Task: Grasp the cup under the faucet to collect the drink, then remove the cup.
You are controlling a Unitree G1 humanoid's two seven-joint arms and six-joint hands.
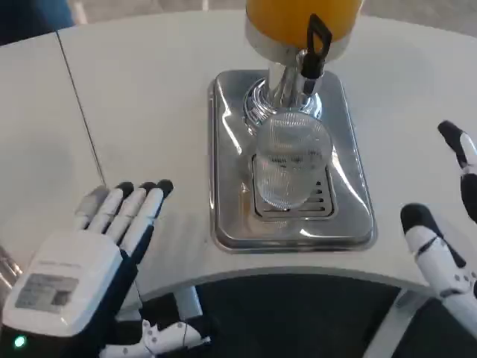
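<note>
Ahead of both hands and between them, the clear ribbed cup (289,165) stands on the slotted grate of the steel drip tray (231,224), directly under the faucet (313,56) of the dispenser with its orange drink (287,19); the cup looks empty, though its glass is too reflective to be sure. The black tap lever (319,37) sits just above the cup's rim, farther from either hand than the cup itself. The left hand (82,261) hovers to the cup's left and nearer the robot, its fingers (138,205) stretched out flat and apart, holding nothing, well apart from the tray's left edge. The right hand (447,246) hovers to the cup's right near the table's edge, with fingers spread and nothing between them, also clear of the tray. The grasp has not yet begun. The risks, as I judge them, come from the cup: it is light, smooth and tall, so a hand arriving from one side could push it off the grate or tip it before the fingers close. The raised tray lip stands between each hand and the cup, and a low approach could catch on it. A hand reaching too high could knock the lever and start the drink flowing with the cup displaced.
</note>
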